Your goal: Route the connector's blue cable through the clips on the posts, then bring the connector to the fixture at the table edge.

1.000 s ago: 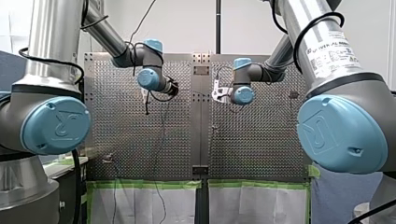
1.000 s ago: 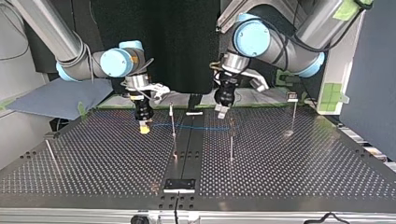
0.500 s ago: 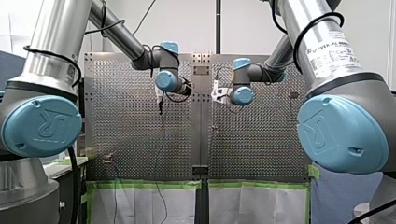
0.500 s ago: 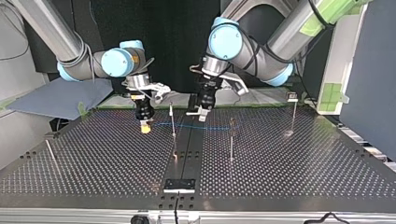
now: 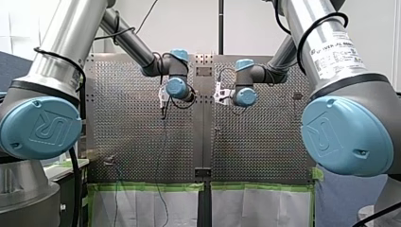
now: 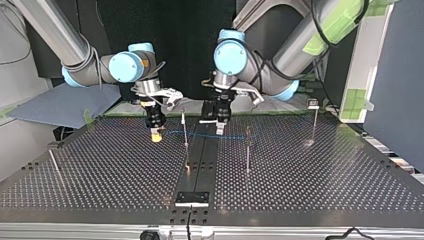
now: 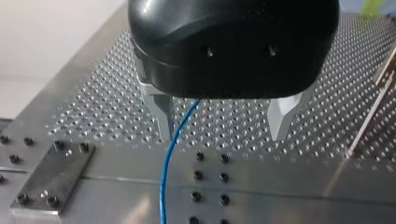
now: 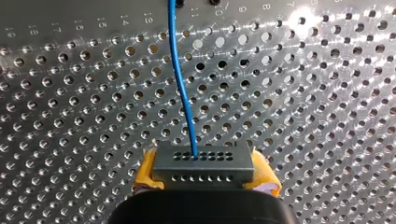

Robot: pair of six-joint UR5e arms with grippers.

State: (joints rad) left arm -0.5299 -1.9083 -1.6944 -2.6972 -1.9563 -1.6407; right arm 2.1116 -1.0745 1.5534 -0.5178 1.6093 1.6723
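- A perforated metal worktop (image 6: 100,175) fills the top view, with dark panels behind it and thin posts standing up from it. All the work is near its far edge, where the arms come in.
- Toward the left of that edge, my right gripper (image 6: 156,134) points down with its yellow pads pressed onto the connector (image 8: 203,163). It holds the connector just above the worktop, well apart from the dark plate (image 6: 192,198) at the middle of the near edge, which I take to be the fixture.
- The blue cable (image 6: 200,135) leaves the connector and lies along the far edge, its long axis running left to right. It passes the first post (image 6: 184,127) toward the second post (image 6: 247,150); whether it sits in either clip is too small to tell.
- Between those two posts my left gripper (image 6: 220,127) hangs directly over the cable, so it is the arm nearer the free stretch.
- In the left wrist view its metal fingers (image 7: 163,116) are spread with nothing pinched. The cable crosses the gap, close beside one finger rather than centred.
- As I judge it, closing from here would catch the cable, but off-centre.
- A third post (image 6: 315,122) stands near the far right corner, well apart from the cable.
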